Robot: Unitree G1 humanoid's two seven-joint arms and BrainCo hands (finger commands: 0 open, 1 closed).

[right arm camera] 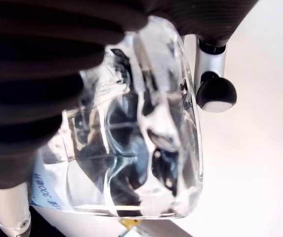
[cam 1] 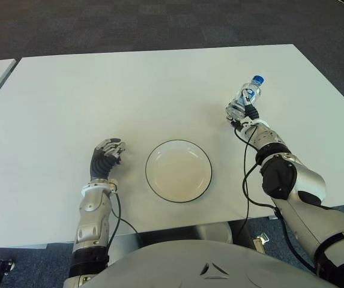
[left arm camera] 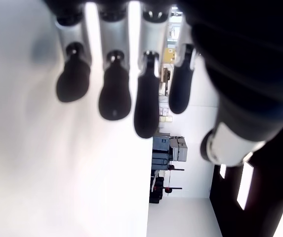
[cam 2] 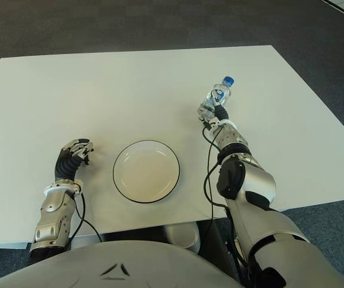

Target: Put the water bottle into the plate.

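plate [cam 1: 178,170] bare on table [cam 1: 129,96], right hand [cam 1: 242,114] clasping water bottle [cam 1: 248,96], left hand [cam 1: 107,157] loosely curled

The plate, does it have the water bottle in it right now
No, the plate holds nothing; the water bottle is gripped in the right hand, off to the plate's right.

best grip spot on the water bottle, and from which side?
Grip the clear body below the label, where the right hand already wraps the water bottle. It tilts, blue cap pointing away from the robot, so come from the near side, fingers around the barrel. The plate sits nearer the robot, to the left. The left hand shows beside it, empty.
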